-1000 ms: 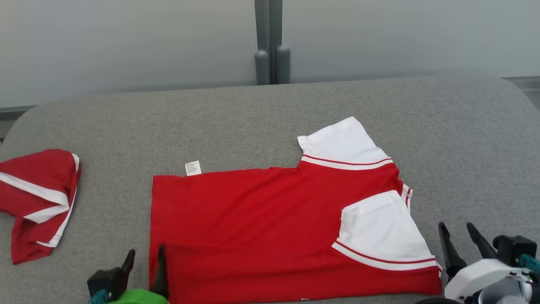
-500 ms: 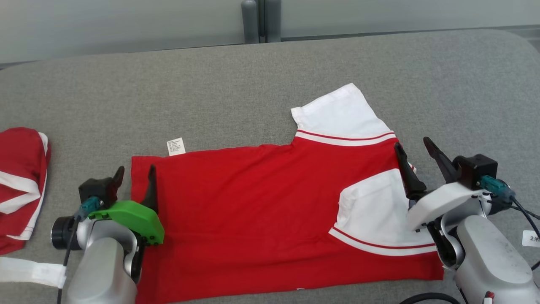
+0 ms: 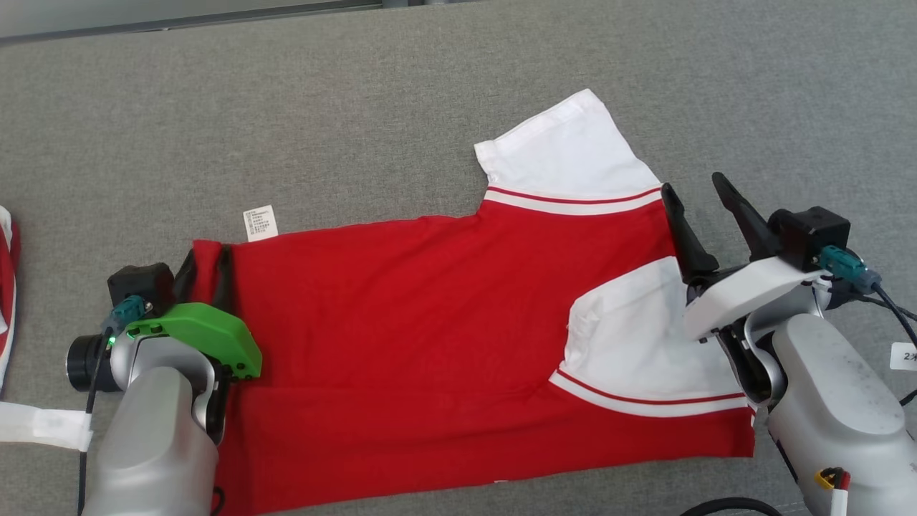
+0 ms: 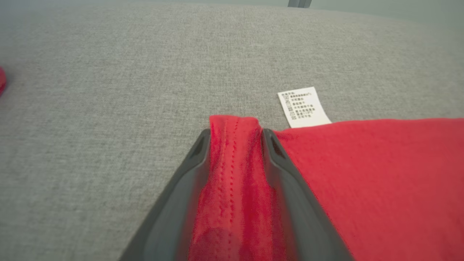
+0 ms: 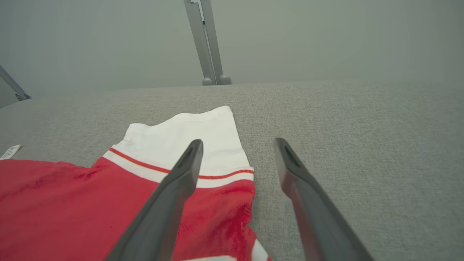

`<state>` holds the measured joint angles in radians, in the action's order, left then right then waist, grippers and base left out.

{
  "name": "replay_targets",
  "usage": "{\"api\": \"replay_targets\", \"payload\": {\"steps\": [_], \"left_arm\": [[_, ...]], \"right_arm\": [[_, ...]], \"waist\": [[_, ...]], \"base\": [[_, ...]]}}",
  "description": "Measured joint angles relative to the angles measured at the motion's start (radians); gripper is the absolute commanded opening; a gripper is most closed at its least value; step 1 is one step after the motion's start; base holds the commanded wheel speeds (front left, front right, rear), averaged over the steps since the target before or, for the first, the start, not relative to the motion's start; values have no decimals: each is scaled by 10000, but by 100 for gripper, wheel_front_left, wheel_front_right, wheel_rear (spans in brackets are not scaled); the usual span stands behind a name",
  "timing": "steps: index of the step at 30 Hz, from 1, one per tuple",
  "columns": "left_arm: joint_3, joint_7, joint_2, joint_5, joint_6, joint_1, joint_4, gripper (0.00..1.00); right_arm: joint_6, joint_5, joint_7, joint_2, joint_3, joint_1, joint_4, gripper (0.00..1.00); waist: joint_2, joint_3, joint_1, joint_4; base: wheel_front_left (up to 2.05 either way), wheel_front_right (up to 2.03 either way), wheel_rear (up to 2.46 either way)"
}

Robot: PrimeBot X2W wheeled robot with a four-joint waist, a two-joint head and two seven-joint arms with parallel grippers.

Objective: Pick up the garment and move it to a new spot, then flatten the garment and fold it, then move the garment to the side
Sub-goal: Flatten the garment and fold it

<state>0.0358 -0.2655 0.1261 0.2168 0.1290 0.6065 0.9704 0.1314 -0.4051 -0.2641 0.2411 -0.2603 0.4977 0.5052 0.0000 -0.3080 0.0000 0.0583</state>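
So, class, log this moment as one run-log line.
left claw: pinching garment at hem corner | right claw: open over sleeve-end edge

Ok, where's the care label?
Head view, left side: the care label lies on the grey surface at the shirt's far corner, just beyond the left pincer.

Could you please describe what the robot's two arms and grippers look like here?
Both arms have silver-grey forearms and long, dark, tapering fingers. The left gripper wears a bright green cover; the right gripper wears a white cover. Each carries a black block with a teal connector and a black cable. A white tag shows by the right arm.
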Motion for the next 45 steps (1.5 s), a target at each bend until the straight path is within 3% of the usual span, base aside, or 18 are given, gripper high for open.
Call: {"api": "replay_targets", "payload": {"steps": [6,11,17,29,30,33,45], "left_arm": [[125,12,-144,-171,2,16,-681,0],[349,12,-307,-334,2,0,-1177,0],[938,12,-575,-320,2,44,-1561,0],[1894,12,-757,349,2,454,-2119,0],[1942,12,-761,414,2,454,-2136,0],[1990,12,-763,520,-2,454,-2155,0],[1313,12,-779,339,-54,-339,-2274,0]], "right_arm": [[0,-132,0,219,-104,714,372,100],[0,-531,173,543,-558,1869,1620,100],[0,-1060,1526,834,-1296,3455,3227,100],[0,-1653,2725,1016,-2217,5243,5273,100],[-2,-1661,2725,988,-2303,5326,5340,97],[-8,-1839,2449,911,-2529,5425,5336,0],[0,-2828,341,1252,-3425,4706,4251,0]], "waist": [[0,-152,0,-281],[0,-250,0,-653],[0,-455,0,-1210],[0,-1210,0,-2166],[0,-1256,0,-2215],[0,-1360,0,-2303],[0,-666,0,-1880]], "base": [[0,0,0],[0,0,0],[0,0,0],[0,0,0],[0,0,0],[0,0,0],[0,0,0]]}}
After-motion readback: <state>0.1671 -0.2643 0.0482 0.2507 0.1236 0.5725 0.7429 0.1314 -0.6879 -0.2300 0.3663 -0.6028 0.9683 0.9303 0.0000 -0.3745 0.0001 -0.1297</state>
